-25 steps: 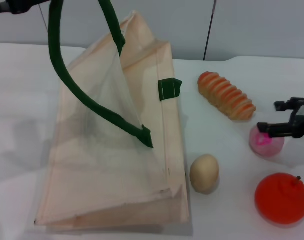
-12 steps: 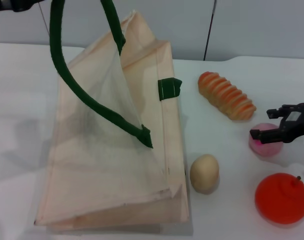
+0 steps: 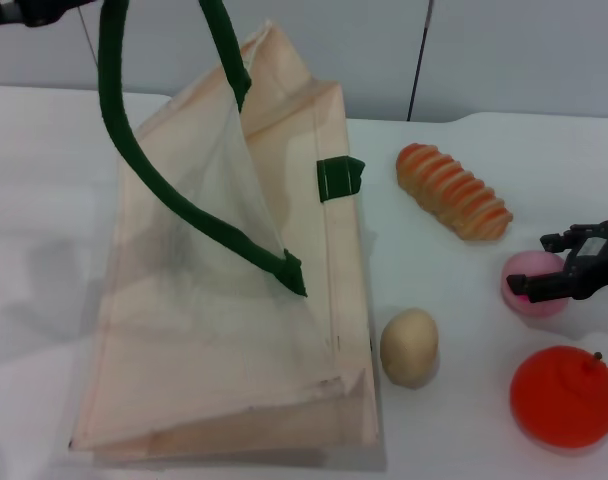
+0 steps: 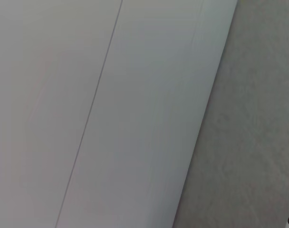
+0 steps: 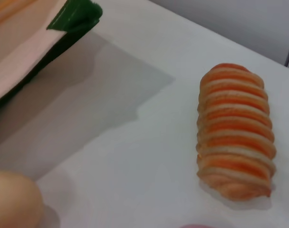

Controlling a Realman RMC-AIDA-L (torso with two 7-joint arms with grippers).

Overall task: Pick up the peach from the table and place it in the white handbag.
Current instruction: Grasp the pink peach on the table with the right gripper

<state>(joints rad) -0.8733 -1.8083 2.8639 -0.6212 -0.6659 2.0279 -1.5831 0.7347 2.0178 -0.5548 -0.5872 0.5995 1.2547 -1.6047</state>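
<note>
Pink peach (image 3: pixel 529 283) sits between the right gripper's (image 3: pixel 559 270) spread jaws in head view only.

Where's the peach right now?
In the head view the peach sits on the table's right side, between the ridged bread roll and the orange-red fruit, with the right claw straddling it.

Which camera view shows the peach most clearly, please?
The head view shows it best: the peach lies on the table, with the right gripper over its right side. The right wrist view shows only a thin pink sliver at the picture's edge. The left wrist view shows none of it.
</note>
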